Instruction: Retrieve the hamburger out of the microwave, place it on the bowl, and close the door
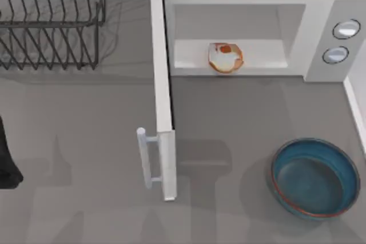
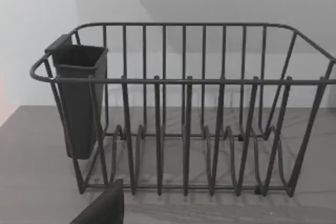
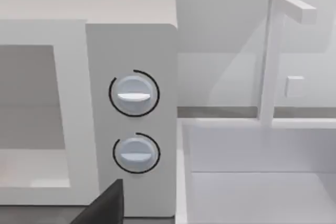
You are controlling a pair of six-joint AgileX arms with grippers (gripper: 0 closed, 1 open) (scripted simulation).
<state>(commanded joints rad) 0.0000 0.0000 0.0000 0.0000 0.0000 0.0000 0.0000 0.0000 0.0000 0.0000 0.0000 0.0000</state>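
hamburger waits in the open microwave, both arms parked

hamburger (image 1: 225, 57), a small orange-tan, roughly square bun with a white edge and a red-orange spot on top, sits near the front lip of the pale cavity floor of the large white boxy microwave (image 1: 317, 27). the white flat door (image 1: 163, 101) with its pale bar handle (image 1: 144, 155) stands swung wide open, so the way in is free. the round blue-teal bowl (image 1: 315, 176) with a thin reddish-brown rim rests on the grey table (image 1: 86, 141) well in front of the cavity, toward the table's right.

my left arm is parked at the table's left edge, its wrist camera facing a dark wire dish rack (image 2: 184, 108). my right arm's wrist camera faces the two round silver-blue knobs (image 3: 134, 94). i cannot tell whether either claw is wide or narrow, and both look well apart from the bun.

the bun looks light, probably soft, likely to squash or slip. i judge a gentle pinch across its two flat sides, low on the body, safest.
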